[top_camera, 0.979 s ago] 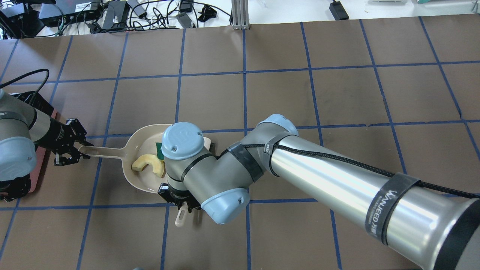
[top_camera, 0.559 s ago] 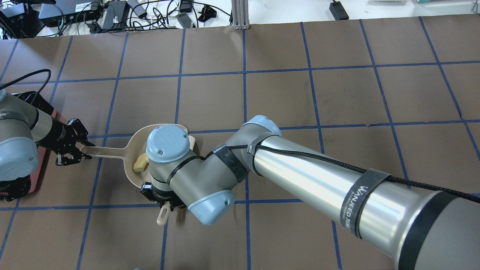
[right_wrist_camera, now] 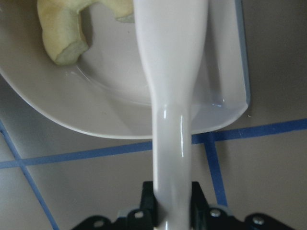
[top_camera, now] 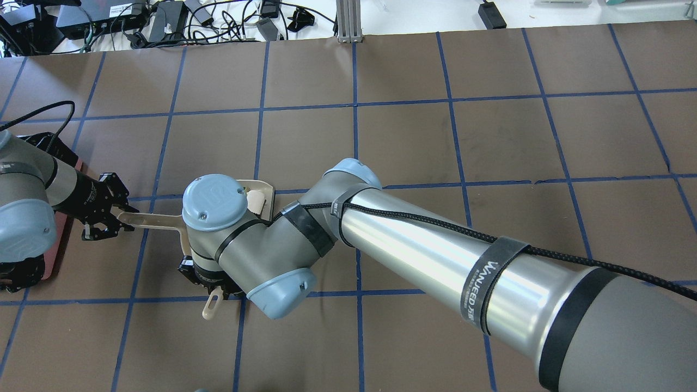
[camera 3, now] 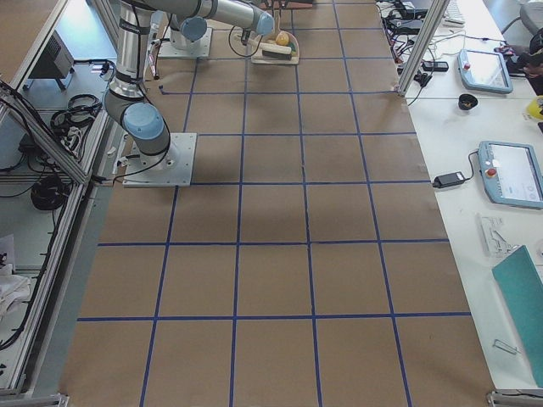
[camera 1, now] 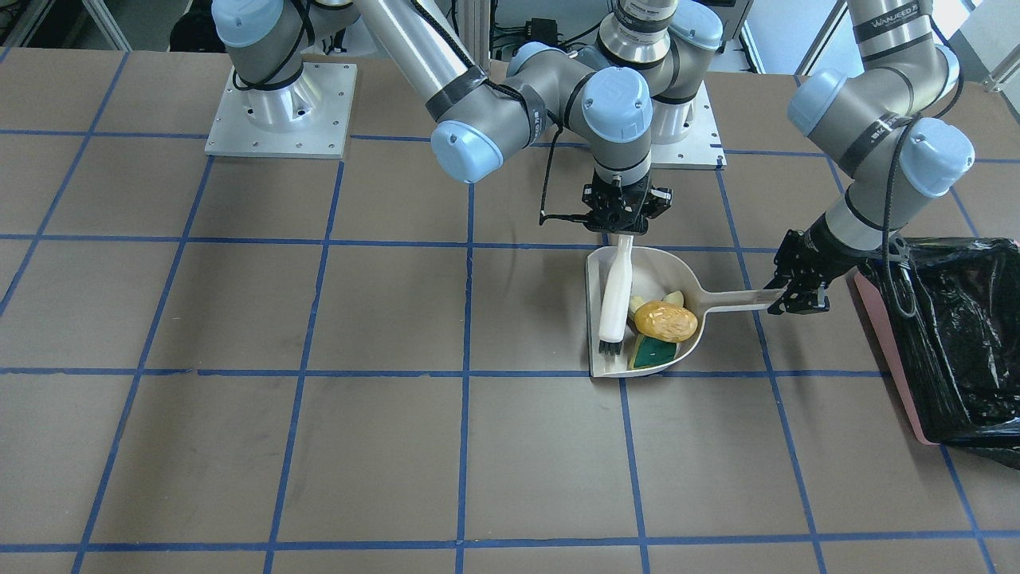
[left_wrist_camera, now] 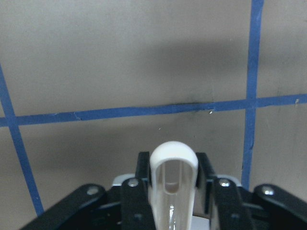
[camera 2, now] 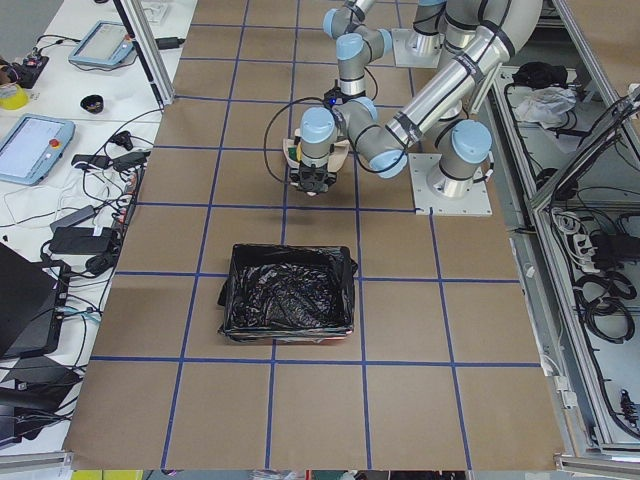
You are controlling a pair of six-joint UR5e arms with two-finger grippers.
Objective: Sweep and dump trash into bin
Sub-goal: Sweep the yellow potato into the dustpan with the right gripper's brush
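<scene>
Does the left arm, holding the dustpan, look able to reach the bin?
Probably yes. The left hand grips the dustpan close beside the bin, nothing between them; only the brush in the right hand, over the pan, might snag.

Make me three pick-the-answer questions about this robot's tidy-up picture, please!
1. Where is the lumpy orange piece?
A. on the bare table
B. in the dustpan
C. on the floor

2. What colour is the bag lining the bin?
A. white
B. black
C. blue

3. What is the left gripper doing?
A. hanging open
B. gripping a brush
C. shut on the dustpan's handle

Answers:
1 B, it rests inside the pan's rim.
2 B, the crinkly liner is black.
3 C, the left wrist view shows its fingers clamped on the handle's end.
</scene>
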